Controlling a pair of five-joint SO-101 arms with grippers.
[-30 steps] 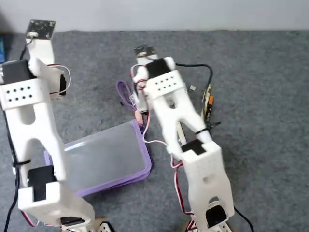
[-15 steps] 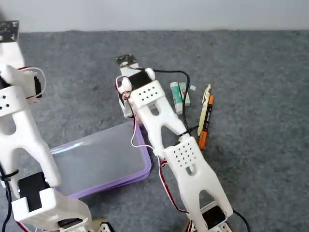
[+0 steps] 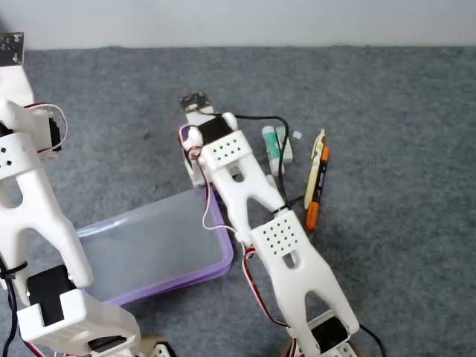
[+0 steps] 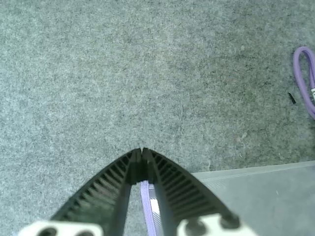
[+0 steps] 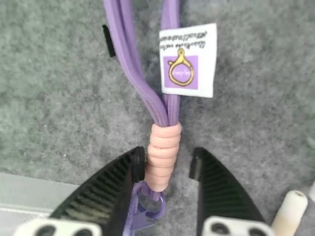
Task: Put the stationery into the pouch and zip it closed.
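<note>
Pouch (image 3: 156, 238), clear with a purple edge, is laid flat on the grey carpet (image 3: 387, 97) between the two arms. In the high view its near-left part is covered by the left arm (image 3: 37, 208), and its far corner by the right arm (image 3: 253, 201).

The stationery is laid on the carpet outside the pouch, just beyond the right arm. An orange marker (image 3: 315, 192) is set beside a pale yellow pen (image 3: 315, 152), and whether the two touch cannot be told. Near them two short green-and-white pieces (image 3: 274, 146) are placed side by side; their kind cannot be made out.

In the right wrist view the right gripper (image 5: 167, 160) is parted around a pink coil (image 5: 164, 150), through which the pouch's purple strap (image 5: 128, 64) is threaded. One finger (image 5: 125, 182) is pressed against the coil, while the other is held apart from it. A purple clasp (image 5: 147, 214) is seen below the coil, partly covered by that finger. A white label (image 5: 188, 59) is fixed to the strap. A cream rounded end (image 5: 290, 211) is cut off at the corner.

The left gripper (image 4: 141, 150) is closed tip to tip over the carpet at the pouch's edge. A purple strip is seen in the slit between its fingers; whether it is pinched cannot be told.
</note>
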